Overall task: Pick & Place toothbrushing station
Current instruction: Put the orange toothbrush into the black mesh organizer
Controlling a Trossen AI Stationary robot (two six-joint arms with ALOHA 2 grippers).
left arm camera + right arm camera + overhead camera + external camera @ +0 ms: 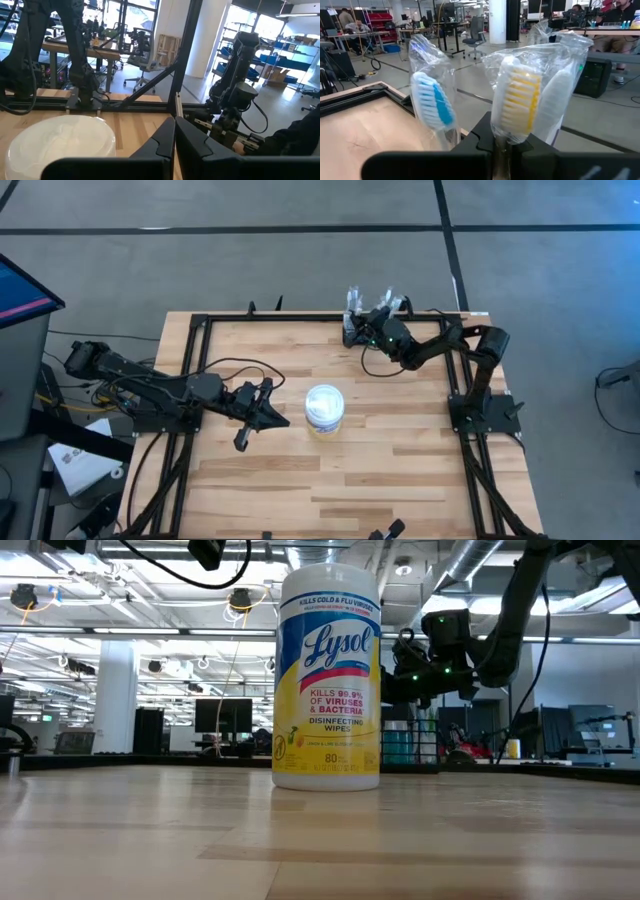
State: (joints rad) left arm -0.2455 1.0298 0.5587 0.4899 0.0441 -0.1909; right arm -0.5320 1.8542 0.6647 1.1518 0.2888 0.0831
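overhead, a light butcher-block table point(400, 470) with a black frame along its edges is seen on a grey floor crossed by dark lines. a white tub point(324, 407) stands near the table's middle. the left gripper point(262, 418) is held just beside the tub, jaws clenched on nothing. the right gripper point(358, 332) is reached to the far edge, where the toothbrushing station point(352, 330) sits, with plastic-wrapped brushes point(372, 302) rising from it. a screen corner and loose cables are seen off the table's left side.

at table height, the wood grain is spread across the foreground and the tub, labelled as disinfecting wipes point(327, 677), is stood at the centre. behind it the right arm point(520, 620) is bent down toward the dark rack point(412, 745) at the far edge. an open workshop is seen beyond, with ceiling ducts, lamps, monitors and a white column.

from the left wrist, the tub's white lid point(60, 145) is seen beside the closed dark fingers point(165, 145); the right arm's base, a black table rail, desks and shelving with blue bins are seen farther off.

from the right wrist, a blue-bristled brush point(432, 100) and a yellow-bristled brush point(520, 100), each in clear wrap, are stood directly ahead. the jaws are shut, with the yellow brush's wrapped stem running down into the slit between the fingers point(480, 137); whether it is pinched cannot be told. people at desks are seen in the room behind.
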